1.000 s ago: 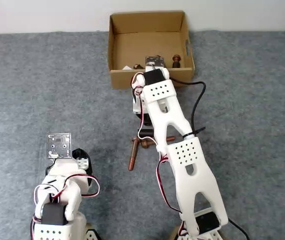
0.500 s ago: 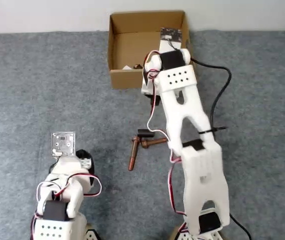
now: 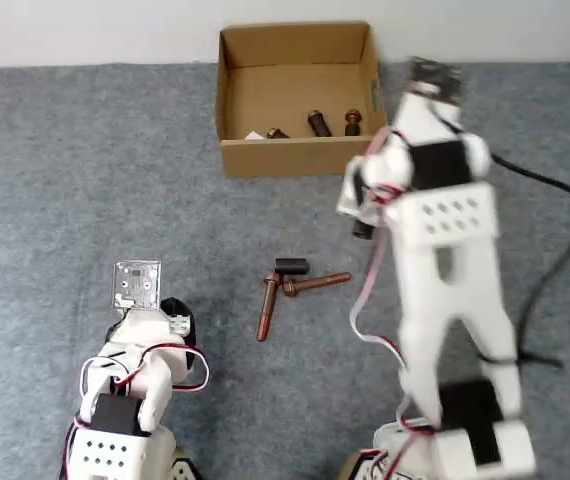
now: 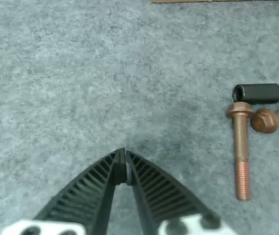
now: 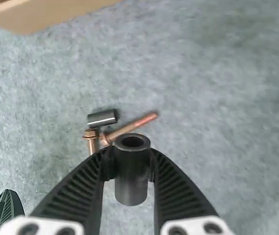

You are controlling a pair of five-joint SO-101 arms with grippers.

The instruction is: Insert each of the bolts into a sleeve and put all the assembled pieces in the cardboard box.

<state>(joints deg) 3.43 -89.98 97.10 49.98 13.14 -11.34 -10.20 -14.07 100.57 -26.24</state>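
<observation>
The right jaws are clamped on a black sleeve [image 5: 131, 169], gripping it by its sides with one open end showing beyond the tips, raised above the grey worktop [image 3: 85, 180]. Past the held sleeve, down on the worktop, lie a loose sleeve [image 5: 103, 118] and two copper-coloured bolts: an angled bolt [image 5: 129, 126] and a long bolt [image 4: 241, 147], their heads meeting just beside the loose sleeve. The cardboard box [image 3: 295, 157] stands near the right jaws, on the side away from the bolts, with dark and copper pieces [image 3: 317, 123] lying along its near wall. The left jaws are pressed together tip to tip above the worktop; the bolts and loose sleeve lie off to one side of them, apart from the tips.
</observation>
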